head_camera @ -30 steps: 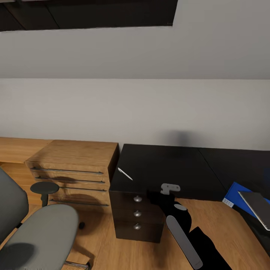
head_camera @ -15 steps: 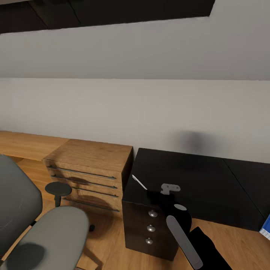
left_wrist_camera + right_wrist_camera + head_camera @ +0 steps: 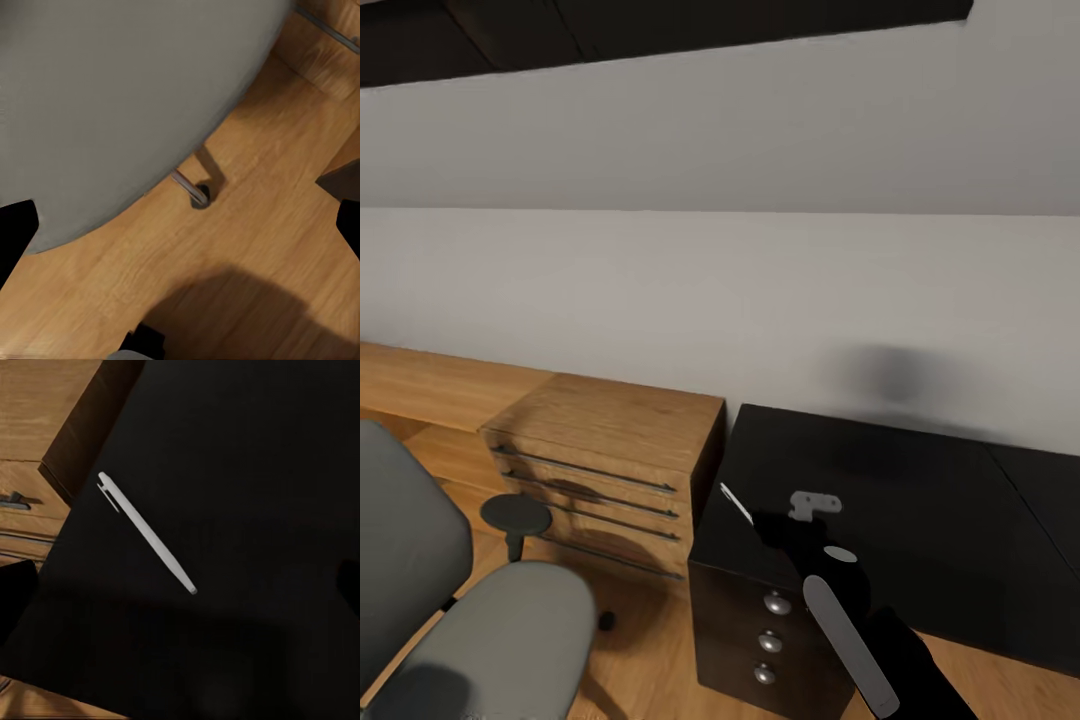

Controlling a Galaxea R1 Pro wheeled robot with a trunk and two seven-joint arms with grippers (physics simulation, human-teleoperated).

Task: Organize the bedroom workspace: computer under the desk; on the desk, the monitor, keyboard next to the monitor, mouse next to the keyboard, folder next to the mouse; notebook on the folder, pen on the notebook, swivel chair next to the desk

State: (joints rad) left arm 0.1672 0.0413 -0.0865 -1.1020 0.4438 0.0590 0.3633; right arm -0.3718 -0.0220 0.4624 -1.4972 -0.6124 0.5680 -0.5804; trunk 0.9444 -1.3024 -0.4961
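Right hand (image 3: pixel 180 577) hangs fingers spread over the white pen (image 3: pixel 146 533) on the desk (image 3: pixel 880 490) (pen at 11 o'clock), likely lining up a pick; left hand state can't tell.

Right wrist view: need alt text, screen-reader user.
A slim white pen lies diagonally on the black desk, untouched. The desk's edge borders an oak drawer unit with a metal handle. Dark blurs at the picture's two side edges may be the right gripper's jaws, too unclear to tell open or shut.
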